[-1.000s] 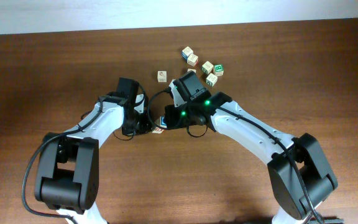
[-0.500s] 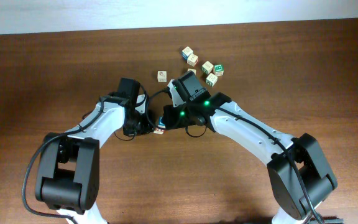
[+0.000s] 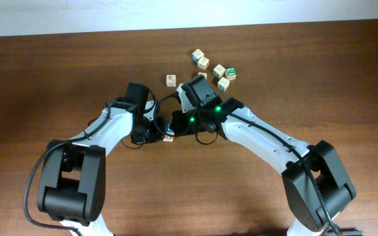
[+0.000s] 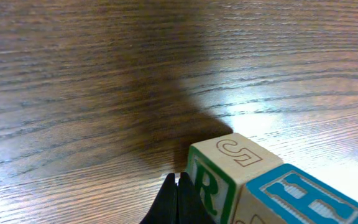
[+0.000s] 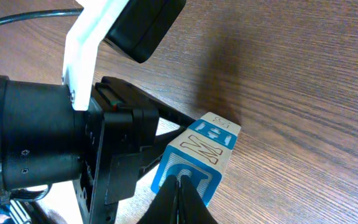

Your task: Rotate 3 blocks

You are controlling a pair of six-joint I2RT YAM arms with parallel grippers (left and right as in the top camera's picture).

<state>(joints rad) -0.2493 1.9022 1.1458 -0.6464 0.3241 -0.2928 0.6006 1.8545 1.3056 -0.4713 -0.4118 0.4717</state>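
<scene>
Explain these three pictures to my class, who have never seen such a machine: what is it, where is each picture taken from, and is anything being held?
Two jointed robot arms stand at a wooden table. One picture looks down from above; the other two come from a camera on each wrist. Small lettered cubes lie scattered near the far side. The left gripper is shut, its tip beside a green R block that sits against a blue-marked block. The right gripper is shut too, at that blue-marked block. Neither holds anything.
</scene>
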